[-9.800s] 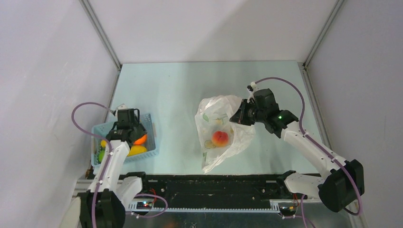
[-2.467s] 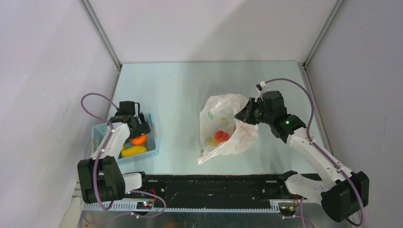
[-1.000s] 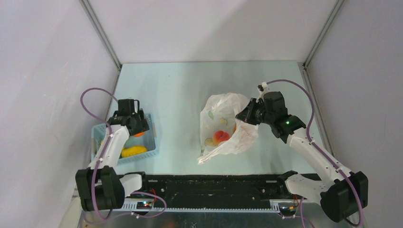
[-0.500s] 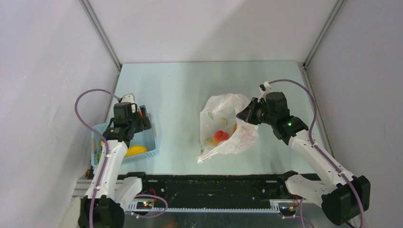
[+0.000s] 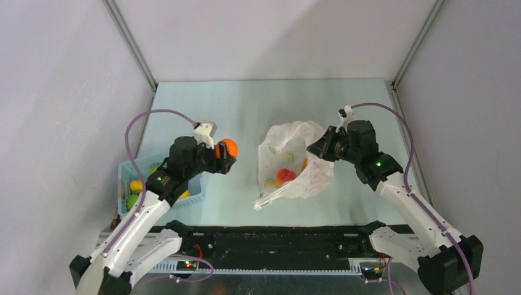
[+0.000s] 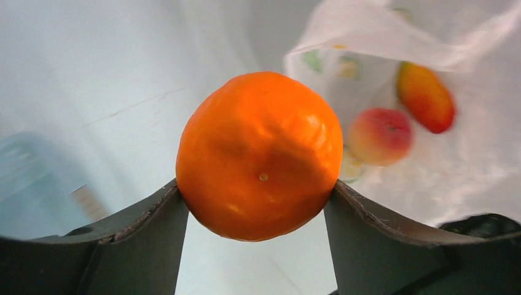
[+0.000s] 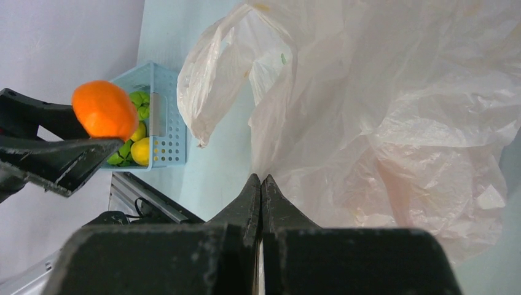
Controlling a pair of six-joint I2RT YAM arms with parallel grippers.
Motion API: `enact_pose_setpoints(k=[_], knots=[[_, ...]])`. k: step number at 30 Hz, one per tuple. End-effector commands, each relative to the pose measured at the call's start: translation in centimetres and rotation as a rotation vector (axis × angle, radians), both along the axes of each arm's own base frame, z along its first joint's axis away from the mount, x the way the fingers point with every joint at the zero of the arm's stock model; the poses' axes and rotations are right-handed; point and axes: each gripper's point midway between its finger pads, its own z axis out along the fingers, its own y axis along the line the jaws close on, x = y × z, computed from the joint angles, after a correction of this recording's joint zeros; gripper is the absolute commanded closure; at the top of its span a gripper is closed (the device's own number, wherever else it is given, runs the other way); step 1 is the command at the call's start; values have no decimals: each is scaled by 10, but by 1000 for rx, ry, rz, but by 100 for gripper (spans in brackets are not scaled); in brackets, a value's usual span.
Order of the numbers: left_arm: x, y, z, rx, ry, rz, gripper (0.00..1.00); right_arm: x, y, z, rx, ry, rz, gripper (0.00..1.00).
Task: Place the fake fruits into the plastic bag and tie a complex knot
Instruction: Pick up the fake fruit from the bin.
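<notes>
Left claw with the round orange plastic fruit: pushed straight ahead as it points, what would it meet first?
Most likely the thin translucent white plastic bag, at the open mouth the right claw holds up; depth is unclear.

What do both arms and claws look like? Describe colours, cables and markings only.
The left arm and right arm: white links, black joint housings, a purple cable looping off each wrist. The left claw and right claw: flat matte-black fingers. A green light glows on the right arm.
</notes>
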Motion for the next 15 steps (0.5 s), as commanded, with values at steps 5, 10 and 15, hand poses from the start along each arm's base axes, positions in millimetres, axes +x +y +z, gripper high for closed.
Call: enact_pose_setpoints(k=[5, 10, 15], knots=[[-11, -96, 11, -169, -18, -230, 39, 4, 2, 25, 34, -102, 15, 100], [-16, -128, -8, -212, 32, -292, 39, 2, 2, 25, 31, -102, 20, 100], [-22, -151, -25, -201, 88, -367, 39, 1, 2, 25, 27, -105, 20, 100]])
